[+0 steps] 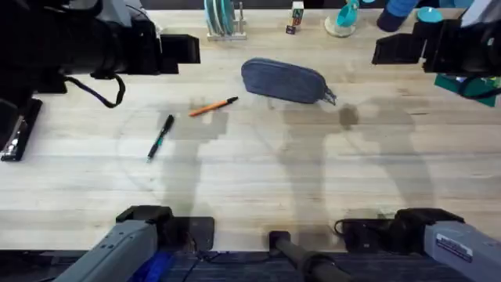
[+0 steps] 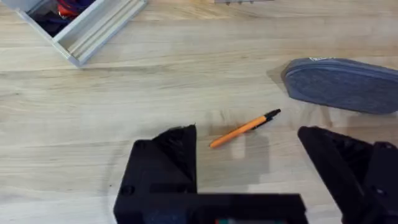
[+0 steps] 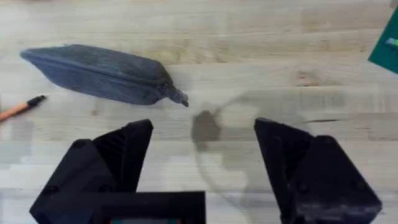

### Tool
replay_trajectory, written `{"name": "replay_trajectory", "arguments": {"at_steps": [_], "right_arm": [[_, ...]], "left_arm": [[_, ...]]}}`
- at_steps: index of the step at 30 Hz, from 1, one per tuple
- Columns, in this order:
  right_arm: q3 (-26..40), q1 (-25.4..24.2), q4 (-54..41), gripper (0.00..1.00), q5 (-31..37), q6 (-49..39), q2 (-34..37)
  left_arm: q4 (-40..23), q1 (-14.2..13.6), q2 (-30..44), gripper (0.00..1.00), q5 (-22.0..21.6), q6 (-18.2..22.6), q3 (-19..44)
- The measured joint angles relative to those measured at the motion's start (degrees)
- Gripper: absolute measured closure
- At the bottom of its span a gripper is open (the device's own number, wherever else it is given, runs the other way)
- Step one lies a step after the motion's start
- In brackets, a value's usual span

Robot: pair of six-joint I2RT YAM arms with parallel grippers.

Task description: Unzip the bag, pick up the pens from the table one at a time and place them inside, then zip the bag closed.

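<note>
- I'm seeing the bag (image 1: 282, 81) lying flat on the table (image 1: 313, 180), toward the far edge, a bit right of the middle; it's looking zipped, with the pull tab (image 1: 329, 97) sticking out at its right end.
- I'm seeing the orange pen (image 1: 213, 107) lying just left of the bag, not touching it, black tip pointing toward the bag.
- The black pen (image 1: 160, 138) is lying further left and nearer the front edge, apart from the orange one, angled.
- I'm looking through the left wrist camera at the left gripper (image 2: 249, 162) hanging above the table with fingers spread apart, holding nothing; the orange pen (image 2: 245, 128) is sitting between them on the wood, the bag (image 2: 342, 84) off to one side.
- The right gripper (image 3: 205, 162) is also hanging with fingers wide apart, holding nothing; the bag (image 3: 102, 74) and its pull tab (image 3: 177, 96) are lying just beyond its fingertips, bare wood between the fingers.
- A rack (image 1: 223, 19) and small containers (image 1: 344, 19) are standing along the far edge behind the bag.
</note>
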Motion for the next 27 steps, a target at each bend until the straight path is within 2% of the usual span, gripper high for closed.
{"name": "replay_trajectory", "arguments": {"at_steps": [4, 14, 20, 24, 27], "right_arm": [[0.0, 0.0, 0.0, 0.005, 0.0, 0.0, 0.0], [0.01, 0.0, 0.0, 0.006, 0.01, 0.0, -0.02], [0.02, 0.0, -0.02, 0.006, 0.0, 0.0, -0.02], [0.02, 0.0, -0.01, 0.005, 0.0, 0.0, -0.01], [0.02, 0.0, -0.02, 0.005, 0.0, 0.0, 0.0]], "left_arm": [[0.86, 0.0, 0.0, 0.007, 0.42, 1.85, 0.0], [8.02, 0.0, 2.09, 0.01, 6.06, 14.23, 0.0], [9.18, 0.03, 6.18, 0.01, 9.16, 20.4, 0.31], [9.2, 1.01, 11.18, 0.01, 13.06, 24.4, 3.11], [8.75, 2.49, 14.81, 0.01, 17.63, 27.67, 6.24]]}}
